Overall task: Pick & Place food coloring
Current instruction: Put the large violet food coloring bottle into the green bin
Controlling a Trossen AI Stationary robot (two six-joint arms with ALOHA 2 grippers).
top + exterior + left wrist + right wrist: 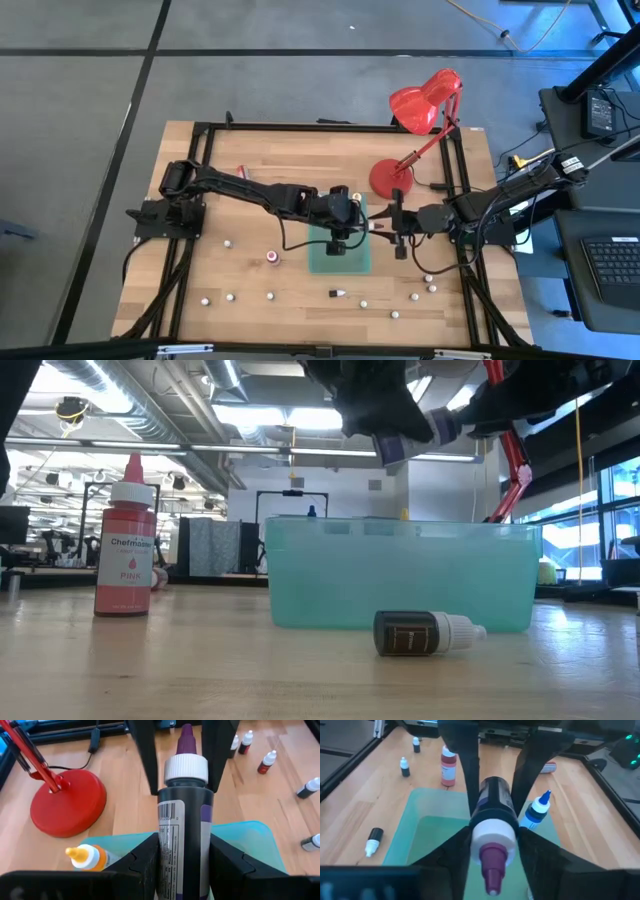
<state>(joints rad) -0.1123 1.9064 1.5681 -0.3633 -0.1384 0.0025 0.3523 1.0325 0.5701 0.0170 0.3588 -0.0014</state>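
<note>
Handover over green bin: purple-tipped bottle clamped by left gripper, right gripper closing on it; release one side only, then lower.

Overhead, table-level, two close wrist views

Wooden table, green bin, lamp, scattered bottles
</note>
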